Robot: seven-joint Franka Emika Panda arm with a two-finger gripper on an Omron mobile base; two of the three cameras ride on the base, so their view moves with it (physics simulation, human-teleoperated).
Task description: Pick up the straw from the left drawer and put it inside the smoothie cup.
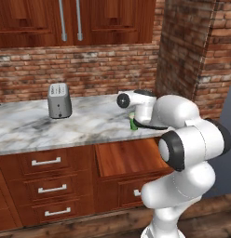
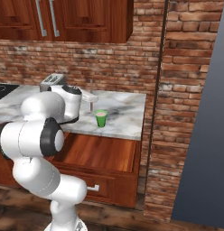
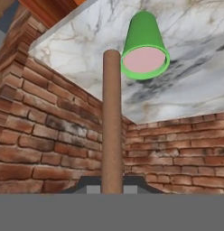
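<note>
Brick-backed marble desk (image 2: 127, 124) | smoothie cup (image 3: 144, 47) upper centre, mouth open | straw (image 3: 112, 122) pinched between fingers, tip beside rim, not yet over the mouth | left drawer (image 2: 102, 153) open below, bare.

Even, flat rendered light (faint shadows), slightly coarse, no glare

We see the smoothie cup (image 1: 132, 123) as a green sliver on the marble surface (image 1: 89, 125), mostly hidden behind our white arm (image 1: 182, 139), near the front edge. Well to its left stands the grey toaster (image 1: 59, 100), close to the brick wall. Below the cup, the left drawer (image 1: 129, 158) is pulled open, its wood floor showing.
</note>
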